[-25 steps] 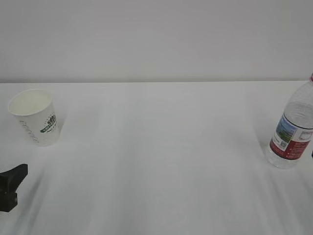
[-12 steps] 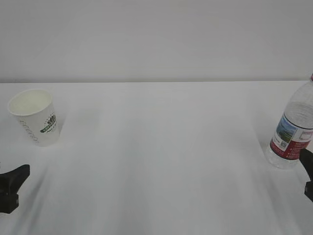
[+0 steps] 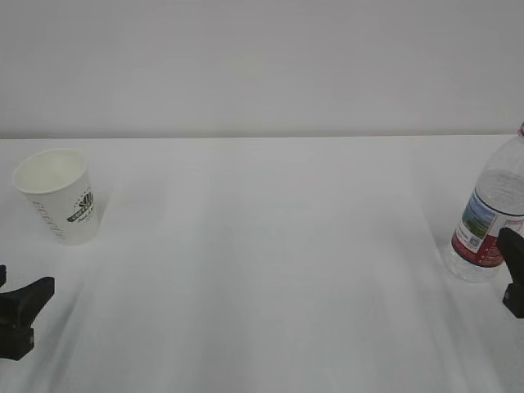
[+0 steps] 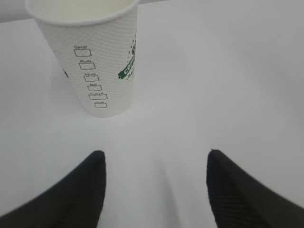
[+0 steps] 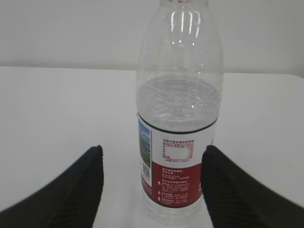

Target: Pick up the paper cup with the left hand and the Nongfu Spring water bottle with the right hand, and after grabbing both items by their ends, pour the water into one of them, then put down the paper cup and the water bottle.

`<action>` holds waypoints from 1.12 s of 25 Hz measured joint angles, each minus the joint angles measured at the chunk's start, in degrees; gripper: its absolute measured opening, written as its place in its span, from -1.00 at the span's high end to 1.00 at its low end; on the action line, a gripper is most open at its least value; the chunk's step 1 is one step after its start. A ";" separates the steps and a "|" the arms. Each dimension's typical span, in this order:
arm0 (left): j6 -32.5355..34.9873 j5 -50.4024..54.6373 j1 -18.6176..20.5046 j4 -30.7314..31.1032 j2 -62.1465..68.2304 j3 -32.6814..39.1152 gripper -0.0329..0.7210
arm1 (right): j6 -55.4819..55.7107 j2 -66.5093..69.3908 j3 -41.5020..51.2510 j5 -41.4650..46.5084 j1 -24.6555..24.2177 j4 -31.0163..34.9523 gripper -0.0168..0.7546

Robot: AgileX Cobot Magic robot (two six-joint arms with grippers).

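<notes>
Standing upright at the far left of the white counter [image 3: 262, 270], the paper cup [image 3: 59, 195] is a small white tapered cup with a dark green round logo and a column of little printed check boxes down its textured side; its mouth shows a pale, bare interior. Just short of it, the left hand [image 4: 154, 190] hangs with its jaws spread wide, wider than the cup's base, gripping nothing; the two black fingers [image 4: 71, 194] frame bare counter with the cup a little beyond them. At the far right edge stands the Nongfu Spring water bottle [image 5: 178, 118], clear plastic, upright, holding water [image 5: 179, 102] to about its shoulder, with a red-and-white label bearing a small landscape picture. The right hand [image 5: 152, 190] has its jaws equally wide apart, both fingers still short of the bottle's lower body, not touching it
</notes>
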 joint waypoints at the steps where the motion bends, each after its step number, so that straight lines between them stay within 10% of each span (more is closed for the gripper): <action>1: 0.00 0.00 0.00 0.00 0.00 0.00 -0.37 | 0.38 0.65 0.00 -0.64 0.00 0.00 -0.30; 28: 0.00 0.00 0.00 -0.34 0.00 0.00 -0.32 | 0.81 12.56 0.00 -3.05 0.00 -1.30 -0.29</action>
